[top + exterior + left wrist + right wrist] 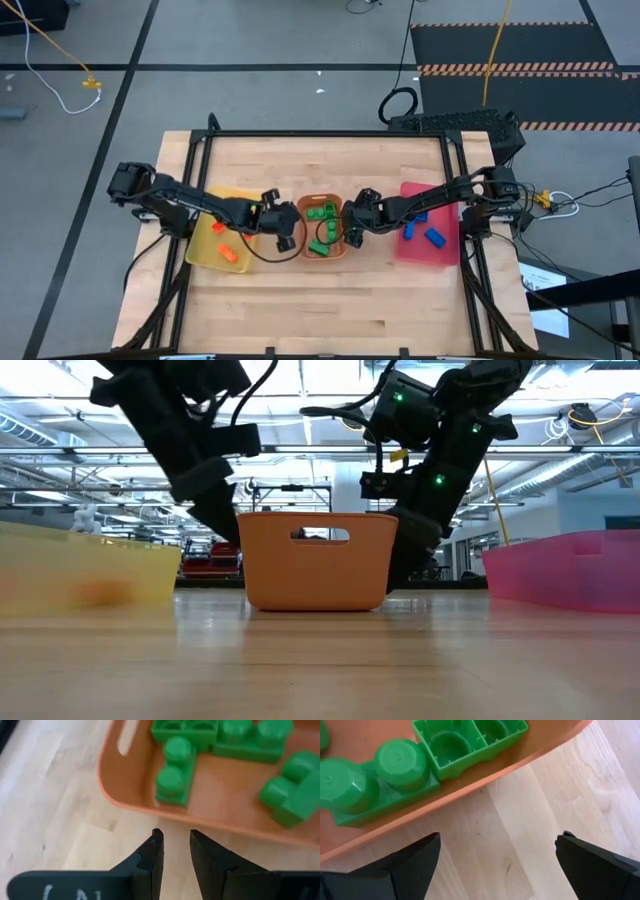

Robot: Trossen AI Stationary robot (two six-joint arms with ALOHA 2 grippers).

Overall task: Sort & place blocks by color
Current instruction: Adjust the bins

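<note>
Green blocks (pixel 322 228) lie inside the orange tray (pixel 340 252) in the middle of the table. Orange blocks (pixel 228 254) lie in the yellow tray (pixel 200 255), and blue blocks (pixel 434 237) in the pink tray (pixel 415 255). My left gripper (pixel 287 232) hovers just off the orange tray's left side. It is narrowly open and empty, and its wrist view shows bare wood below the fingers (pixel 175 835) and green blocks (pixel 172 775) beyond the rim. My right gripper (pixel 354 226) stands at the tray's right side, wide open and empty (pixel 497 840), with green blocks (pixel 380 775) close by.
The three trays stand in a row across the table's middle, seen from table height as yellow (pixel 90 575), orange (pixel 315 560) and pink (pixel 570 570). Both arms slant down on either side of the orange tray. Bare wood lies toward the table's near and far edges.
</note>
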